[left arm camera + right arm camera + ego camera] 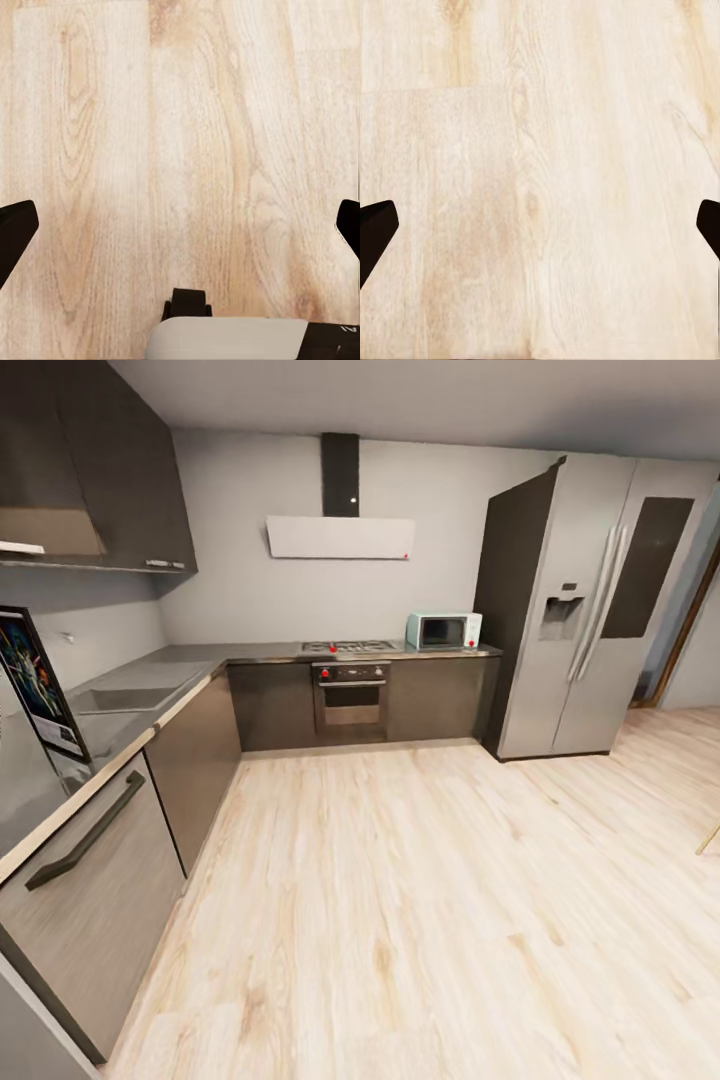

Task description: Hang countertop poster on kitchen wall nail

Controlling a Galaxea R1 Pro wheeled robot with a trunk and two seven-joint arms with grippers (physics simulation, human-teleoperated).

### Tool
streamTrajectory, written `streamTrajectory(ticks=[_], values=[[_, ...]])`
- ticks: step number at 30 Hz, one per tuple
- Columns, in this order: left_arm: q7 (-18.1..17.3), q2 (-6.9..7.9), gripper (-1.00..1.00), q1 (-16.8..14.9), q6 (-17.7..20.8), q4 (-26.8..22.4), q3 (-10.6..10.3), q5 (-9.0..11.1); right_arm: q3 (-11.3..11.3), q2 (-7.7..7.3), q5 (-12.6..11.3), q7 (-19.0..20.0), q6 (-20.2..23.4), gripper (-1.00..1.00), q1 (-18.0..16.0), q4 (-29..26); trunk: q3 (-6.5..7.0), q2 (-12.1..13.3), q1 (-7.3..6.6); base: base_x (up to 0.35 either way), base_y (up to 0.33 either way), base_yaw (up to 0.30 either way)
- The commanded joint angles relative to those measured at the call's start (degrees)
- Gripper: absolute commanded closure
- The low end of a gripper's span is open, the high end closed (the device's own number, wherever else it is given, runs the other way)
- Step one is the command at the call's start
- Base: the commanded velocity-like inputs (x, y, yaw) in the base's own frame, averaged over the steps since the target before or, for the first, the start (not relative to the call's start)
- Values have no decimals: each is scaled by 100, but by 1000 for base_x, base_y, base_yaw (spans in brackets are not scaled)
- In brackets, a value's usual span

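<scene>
The poster (35, 682) stands upright on the kitchen countertop (160, 678) at the far left of the head view, clear of the grey wall; its black frame, white border and dark blue art show, and the picture's edge cuts it off. An inset sink (118, 700) lies just beyond it. A small peg (67, 637) sticks out of the wall above the worktop. In the left wrist view my left gripper (180, 229) is open over bare wood floor, holding nothing. My right gripper (540, 232) is likewise open above the floor.
Dark base cabinets (195, 760) run along the left. On the back wall are an oven (350, 698) with hob, a range hood (340, 537) and a mint microwave (443, 630). A steel fridge (585, 610) stands at the right. Wide wood floor (430, 900) lies between.
</scene>
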Motion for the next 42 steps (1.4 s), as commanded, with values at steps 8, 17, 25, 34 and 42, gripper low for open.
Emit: streamTrajectory(ticks=[8,17,25,34,42], values=[[4,-1,-100,2,-2,-9,37,1,2,6,30,-42,-25,-100,-3,21,-35,-2,2,230,-242,227],[-5,-1,-100,2,-2,-9,43,2,2,7,38,-49,-26,-100,-3,24,-73,-2,2,237,-244,252],[-11,-1,-100,2,-9,-9,44,2,2,9,39,-52,-26,-100,-3,24,-106,-2,2,82,-82,254],[-12,-1,-100,2,-10,-9,48,2,2,14,39,-52,-26,-100,-3,24,-142,-2,2,3,-3,258],[-12,-1,-100,2,-10,-9,48,2,2,15,39,-52,-26,-100,-3,27,-174,-2,2,0,0,260]])
